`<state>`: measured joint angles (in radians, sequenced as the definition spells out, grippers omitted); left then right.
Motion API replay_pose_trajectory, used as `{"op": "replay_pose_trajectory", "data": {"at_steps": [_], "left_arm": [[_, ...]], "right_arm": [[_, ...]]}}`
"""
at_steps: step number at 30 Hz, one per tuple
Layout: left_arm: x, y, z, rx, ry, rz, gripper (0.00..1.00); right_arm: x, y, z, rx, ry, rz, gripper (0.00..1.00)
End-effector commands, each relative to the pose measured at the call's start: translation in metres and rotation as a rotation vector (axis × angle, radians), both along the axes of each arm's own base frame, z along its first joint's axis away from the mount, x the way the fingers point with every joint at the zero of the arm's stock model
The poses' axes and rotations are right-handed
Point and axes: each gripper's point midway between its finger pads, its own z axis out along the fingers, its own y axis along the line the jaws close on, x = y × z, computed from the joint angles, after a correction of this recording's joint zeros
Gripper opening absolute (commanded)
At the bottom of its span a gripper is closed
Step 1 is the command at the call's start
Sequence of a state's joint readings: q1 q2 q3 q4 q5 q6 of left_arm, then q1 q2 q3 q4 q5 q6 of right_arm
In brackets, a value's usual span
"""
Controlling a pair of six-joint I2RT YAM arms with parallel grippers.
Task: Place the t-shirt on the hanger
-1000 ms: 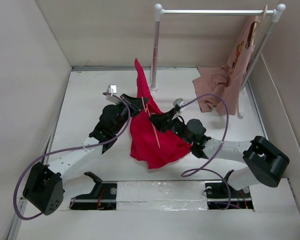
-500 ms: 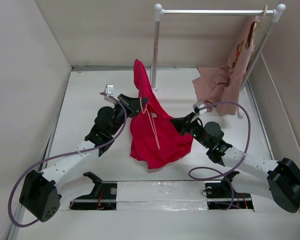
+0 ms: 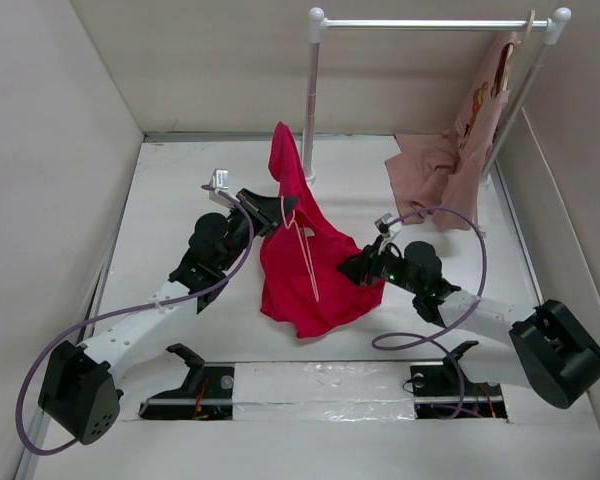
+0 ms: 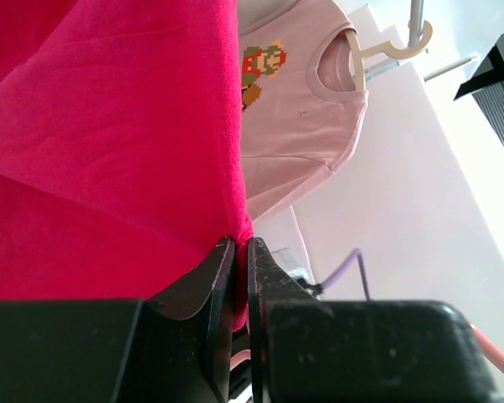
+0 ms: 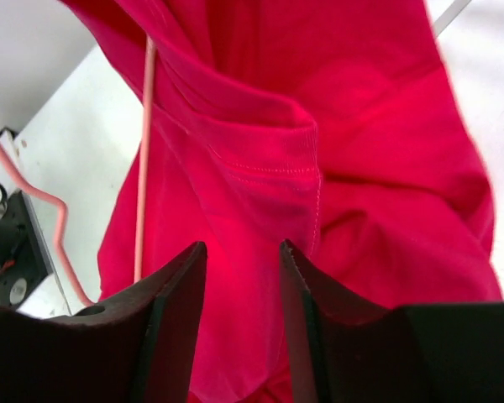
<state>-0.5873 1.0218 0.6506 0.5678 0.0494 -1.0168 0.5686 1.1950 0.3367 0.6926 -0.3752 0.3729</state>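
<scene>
Crimson t-shirt (image 3: 315, 285) hangs mid-tabletop, only partly on pink hanger (image 5: 144, 151); left gripper (image 4: 242, 252) jaws pinch its cloth, right gripper (image 5: 239, 252) jaws spread beside its right edge.

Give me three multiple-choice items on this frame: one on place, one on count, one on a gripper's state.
1. Where is the pink-tan printed shirt?
A. hanging at the right end of the rack
B. lying flat at the near left corner
C. folded between the two arm bases

2. How many shirts are in view?
A. one
B. two
C. three

3. How does the right gripper stand?
A. open, facing the t-shirt
B. shut on a hanger hook
C. shut on the pink-tan printed shirt

Key:
1 A: the top view shows it hanging from the right end of the rail.
2 B: only the red t-shirt and the pink-tan one show.
3 A: the right wrist view shows its fingers spread apart, with the red cloth ahead of them.
</scene>
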Motion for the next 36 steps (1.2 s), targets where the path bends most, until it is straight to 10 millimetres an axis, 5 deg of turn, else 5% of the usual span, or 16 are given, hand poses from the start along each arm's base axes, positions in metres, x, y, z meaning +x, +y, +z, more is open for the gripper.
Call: {"op": "replay_pose_trajectory", "data": {"at_steps": [1,8,16,20,27,28,32,36], "left_arm": [[-0.008,0.004,0.057,-0.1,-0.139,-0.015,0.0],[-0.011,0.008,0.064,-0.099,-0.155,-0.004,0.0],[-0.01,0.007,0.06,-0.089,-0.15,-0.008,0.0],[-0.012,0.004,0.06,-0.107,-0.151,-0.026,0.0],[-0.013,0.005,0.063,-0.11,-0.153,-0.026,0.0],[-0.013,0.006,0.063,-0.109,-0.153,-0.023,0.0],[-0.011,0.007,0.063,-0.106,-0.154,-0.013,0.0],[-0.004,0.01,0.062,-0.112,-0.159,0.025,0.0]], "right_arm": [[0.003,0.01,0.015,0.045,-0.044,0.05,0.44],[0.012,0.006,0.007,0.045,-0.03,-0.009,0.45],[0.008,-0.015,0.043,0.041,-0.106,-0.095,0.49],[0.023,-0.023,0.023,-0.028,-0.05,-0.175,0.52],[0.02,0.002,0.006,-0.002,0.011,-0.056,0.54],[0.018,0.005,0.007,0.004,0.009,-0.042,0.52],[0.017,0.008,0.013,0.026,-0.011,-0.037,0.05],[-0.003,0.021,0.013,0.029,-0.013,0.005,0.0]]}}
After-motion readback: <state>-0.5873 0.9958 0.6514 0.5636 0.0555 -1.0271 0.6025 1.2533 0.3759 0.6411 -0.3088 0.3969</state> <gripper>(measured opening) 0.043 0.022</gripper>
